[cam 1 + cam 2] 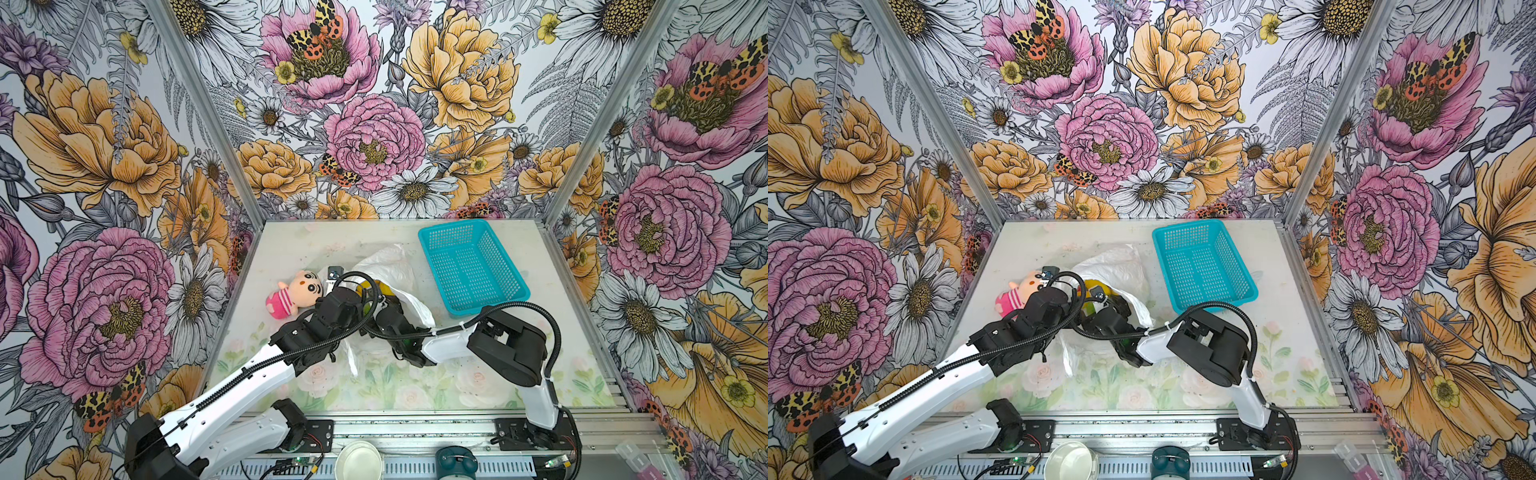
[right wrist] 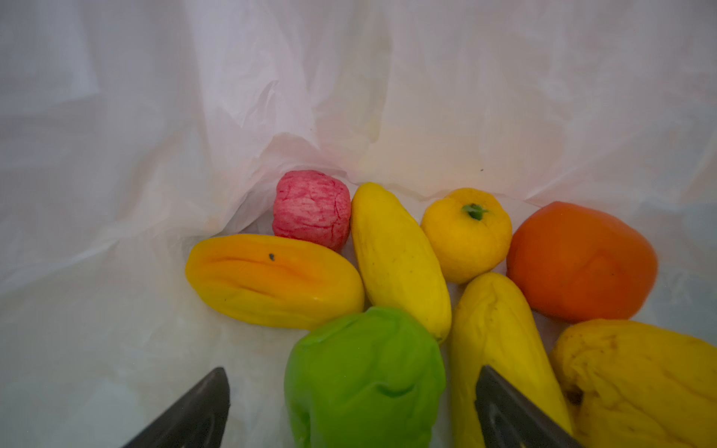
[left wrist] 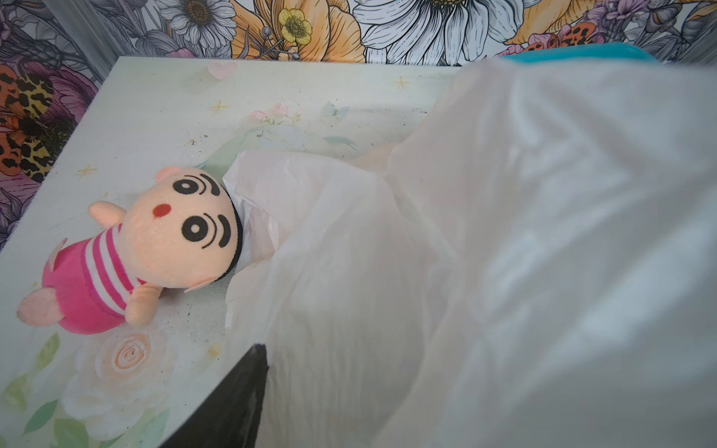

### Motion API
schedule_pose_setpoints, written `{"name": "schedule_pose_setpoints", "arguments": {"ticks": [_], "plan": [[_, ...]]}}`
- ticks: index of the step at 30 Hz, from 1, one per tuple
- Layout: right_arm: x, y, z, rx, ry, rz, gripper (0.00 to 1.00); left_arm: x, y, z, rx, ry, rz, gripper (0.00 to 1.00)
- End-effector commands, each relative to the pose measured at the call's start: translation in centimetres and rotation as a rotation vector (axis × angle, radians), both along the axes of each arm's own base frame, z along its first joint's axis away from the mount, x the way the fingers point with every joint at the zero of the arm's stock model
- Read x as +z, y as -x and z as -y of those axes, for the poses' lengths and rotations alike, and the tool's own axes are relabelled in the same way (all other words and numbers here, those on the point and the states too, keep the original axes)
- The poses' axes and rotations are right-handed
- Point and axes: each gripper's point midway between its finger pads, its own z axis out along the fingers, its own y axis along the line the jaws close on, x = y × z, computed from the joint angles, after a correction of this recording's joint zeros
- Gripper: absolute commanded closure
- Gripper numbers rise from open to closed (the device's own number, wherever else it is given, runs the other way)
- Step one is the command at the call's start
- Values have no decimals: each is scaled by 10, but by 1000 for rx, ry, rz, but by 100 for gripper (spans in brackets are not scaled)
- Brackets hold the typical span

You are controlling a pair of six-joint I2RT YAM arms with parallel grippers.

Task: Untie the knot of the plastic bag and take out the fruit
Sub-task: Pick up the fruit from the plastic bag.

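The plastic bag (image 1: 386,266) lies crumpled in the middle of the table (image 1: 291,241) with its mouth open, a plush doll (image 1: 297,293) touching it on the left and a teal basket (image 1: 471,266) just beside it to the far right. The right hand (image 2: 353,372) is inside the bag, fingers spread wide and gripping nothing, with a green piece (image 2: 364,391) of the fruit (image 2: 395,256) between them. The left hand (image 1: 332,284) is at the bag's left edge, but film hides one finger, so I cannot tell how wide it stands or whether it holds anything.
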Motion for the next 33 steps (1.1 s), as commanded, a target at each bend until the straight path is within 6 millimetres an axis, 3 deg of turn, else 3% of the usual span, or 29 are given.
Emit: {"name": "schedule_pose_setpoints", "arguments": {"ticks": [1, 5, 10, 14, 17, 22, 26, 33], "plan": [[-23, -13, 5, -83, 52, -48, 1, 7, 1, 4, -21, 1, 28, 32], [-31, -18, 11, -128, 62, -69, 5, 5, 1, 1, -9, -6, 22, 32], [-35, -14, 15, -114, 56, -77, 19, 15, 3, 5, 4, 100, 27, 29], [-25, -8, 11, -62, 52, -76, 35, 25, 4, 7, 51, 229, 33, 24], [-14, -1, 17, -41, 52, -64, 45, 22, 5, 10, 100, 330, 10, 24], [-10, 10, 27, -3, 32, -36, 49, 23, 11, 19, 103, 427, -23, 25], [-7, 11, 21, 25, 36, -25, 56, 28, 14, 27, 83, 456, -29, 25], [4, 10, 18, 44, 22, 1, 59, 24, 14, 31, 84, 468, -50, 25]]}}
